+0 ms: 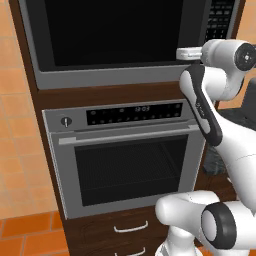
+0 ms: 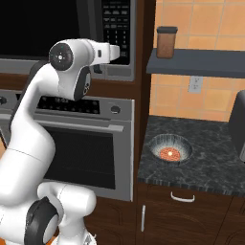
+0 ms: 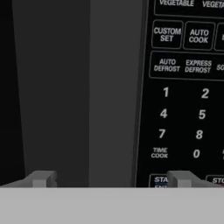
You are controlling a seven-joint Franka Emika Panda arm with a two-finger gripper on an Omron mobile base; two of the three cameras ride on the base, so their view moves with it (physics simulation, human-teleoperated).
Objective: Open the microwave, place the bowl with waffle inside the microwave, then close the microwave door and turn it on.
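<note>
The left base view looks forward and slightly down from behind the arm's left, close on the microwave [image 1: 115,40] above the steel oven [image 1: 125,155]. The right base view faces the same cabinet column from behind the arm's right, taking in the microwave's keypad strip [image 2: 116,28], the oven and the dark stone counter [image 2: 201,162] beside it. The hand view sits very near the microwave front, facing straight at its dark vertical handle [image 3: 111,92] and the keypad.
</note>
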